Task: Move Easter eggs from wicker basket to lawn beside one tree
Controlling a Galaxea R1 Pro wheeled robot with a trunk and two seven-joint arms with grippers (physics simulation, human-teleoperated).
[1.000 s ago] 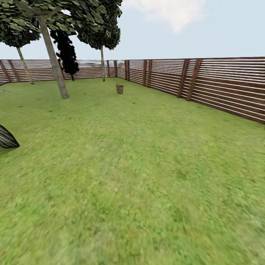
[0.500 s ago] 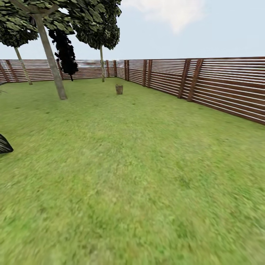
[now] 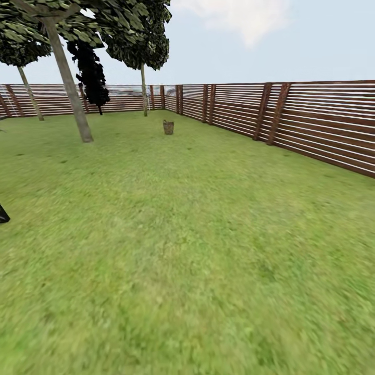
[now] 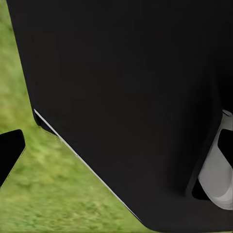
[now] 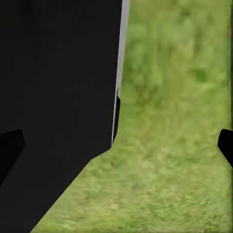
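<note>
Holding nothing, both sets of fingers hang spread wide over the lawn, dark tips at each wrist view's edges. Far ahead of them the wicker basket stands upright, handle up, near the tree. Next job: drive closer. Eggs are too small to see.

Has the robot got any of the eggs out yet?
Not yet, as far as I can tell. The wicker basket stands far off on the lawn, near the fence, too small to show eggs. No egg lies by the nearest tree. Everything is left: reach the basket, take out three eggs, set them beside one tree.
</note>
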